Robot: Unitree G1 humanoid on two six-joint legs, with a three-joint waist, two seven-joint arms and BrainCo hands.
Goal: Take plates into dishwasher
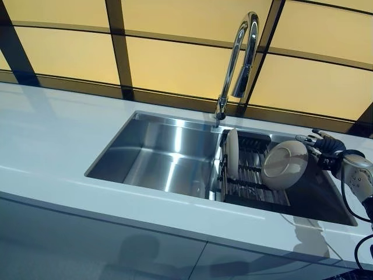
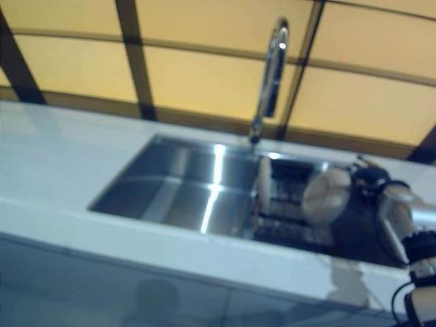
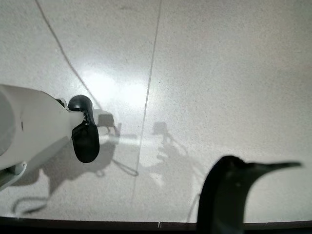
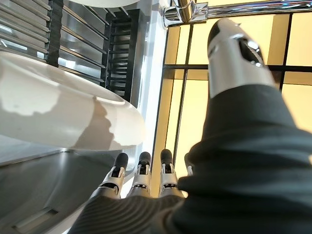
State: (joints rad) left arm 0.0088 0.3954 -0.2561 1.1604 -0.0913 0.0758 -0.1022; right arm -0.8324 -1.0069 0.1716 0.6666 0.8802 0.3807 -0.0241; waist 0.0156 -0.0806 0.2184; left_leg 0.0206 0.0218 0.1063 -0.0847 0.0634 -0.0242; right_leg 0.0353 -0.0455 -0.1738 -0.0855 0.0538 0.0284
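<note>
Over the right end of the steel sink (image 1: 157,153), your right hand (image 1: 324,144) hangs just beside a white plate (image 1: 284,164), fingers (image 4: 141,170) straight and apart, gripping nothing. That plate leans tilted on the dish rack (image 1: 252,175); a second white plate (image 1: 232,153) stands on edge at the rack's left. The faucet (image 1: 238,61) rises behind. Your left hand (image 3: 85,134) shows only above the floor, empty, whether open or closed unclear.

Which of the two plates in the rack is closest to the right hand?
The tilted plate at the rack's right end, beside the right hand. The other plate stands upright at the left end.
</note>
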